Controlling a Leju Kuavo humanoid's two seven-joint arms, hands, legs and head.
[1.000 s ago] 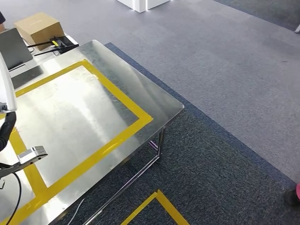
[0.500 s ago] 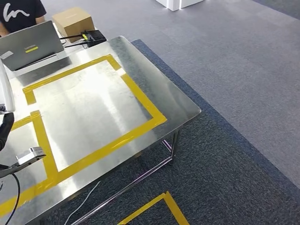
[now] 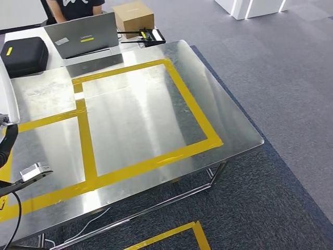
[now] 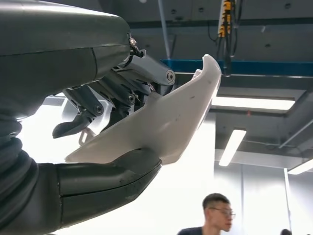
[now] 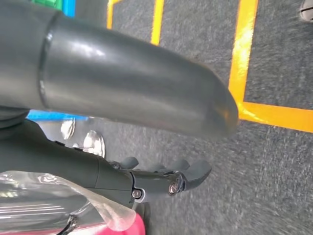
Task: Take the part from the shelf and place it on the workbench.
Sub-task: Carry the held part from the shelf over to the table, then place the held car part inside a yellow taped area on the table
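A white curved part [image 4: 166,117] is held in the left hand [image 4: 110,127], clamped between the thick thumb beneath it and the darker fingers [image 4: 122,90] folded over its upper face, as seen from the left wrist. Beyond the hand's tips the part's broad end juts out into open air, with ceiling lights and a person [image 4: 215,213] seen farther off. In the head view the part's white edge [image 3: 7,94] is glimpsed at the far left, raised above the near corner of the steel surface [image 3: 235,125]. Ahead of and to the right of that hand, the surface is marked with yellow tape [image 3: 151,164] in rectangles. At its far side, well away from the hand, a grey laptop [image 3: 82,35], a black case [image 3: 24,54] and a cardboard box [image 3: 133,15] are set. The right hand [image 5: 162,178] is seen from its wrist hanging over dark carpet [image 5: 273,171] with yellow floor tape [image 5: 275,115]; its fingers are extended and nothing is gripped in them, though the view is blurred
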